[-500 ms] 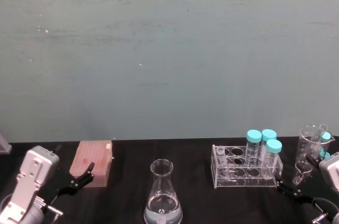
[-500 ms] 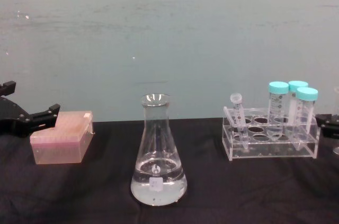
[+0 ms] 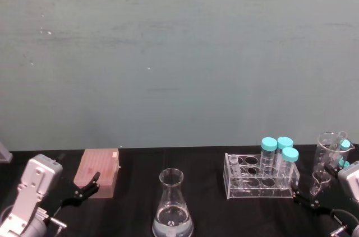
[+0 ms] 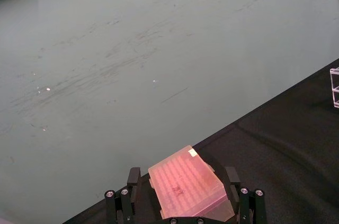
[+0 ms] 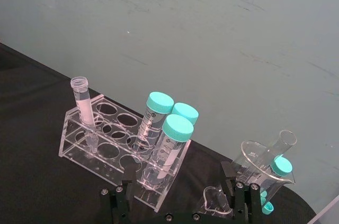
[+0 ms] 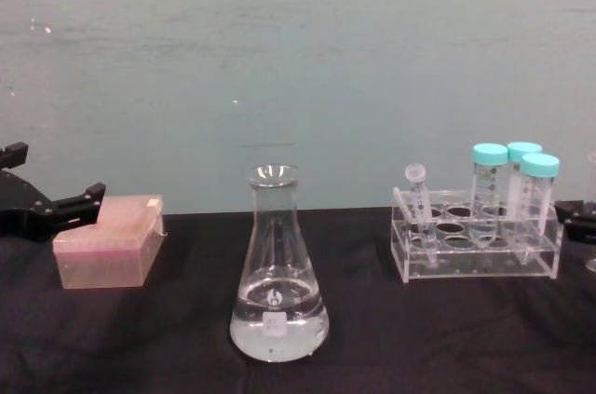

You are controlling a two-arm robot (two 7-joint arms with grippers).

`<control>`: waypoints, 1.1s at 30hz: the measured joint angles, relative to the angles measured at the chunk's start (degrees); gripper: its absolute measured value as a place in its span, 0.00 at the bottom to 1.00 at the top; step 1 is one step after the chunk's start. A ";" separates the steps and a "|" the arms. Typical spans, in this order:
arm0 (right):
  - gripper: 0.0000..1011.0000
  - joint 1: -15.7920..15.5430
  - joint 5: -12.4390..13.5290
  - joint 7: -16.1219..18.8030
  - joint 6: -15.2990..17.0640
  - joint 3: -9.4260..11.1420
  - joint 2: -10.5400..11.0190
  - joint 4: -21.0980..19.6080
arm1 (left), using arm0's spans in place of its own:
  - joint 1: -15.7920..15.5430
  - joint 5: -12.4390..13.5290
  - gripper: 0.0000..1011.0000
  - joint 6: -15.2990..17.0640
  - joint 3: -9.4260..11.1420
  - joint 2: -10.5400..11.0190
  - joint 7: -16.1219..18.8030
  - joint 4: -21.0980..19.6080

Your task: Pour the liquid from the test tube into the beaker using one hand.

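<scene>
Left end effector (image 3: 85,188) and right end effector (image 5: 177,179) gape at worktop (image 6: 140,338) edges; grabbing the tilted test tube (image 6: 418,203) could topple capped tubes (image 6: 507,184).

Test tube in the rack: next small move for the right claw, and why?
Probably ease the right claw left toward the slim clear plastic test tube leaning at the left end of the clear acrylic rack. The claw hangs open, empty, off the rack's right end; the clear glass conical flask stands ready. The left claw is open by the pink box.
</scene>
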 joint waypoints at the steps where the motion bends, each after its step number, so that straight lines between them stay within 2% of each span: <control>1: 0.99 0.00 0.00 0.00 0.00 0.00 0.00 0.00 | 0.00 0.00 0.99 0.00 0.00 0.00 0.00 0.00; 33: 0.99 0.06 -0.43 0.04 -0.04 0.03 -0.14 0.08 | 0.00 0.00 0.99 0.00 0.00 0.00 0.00 0.00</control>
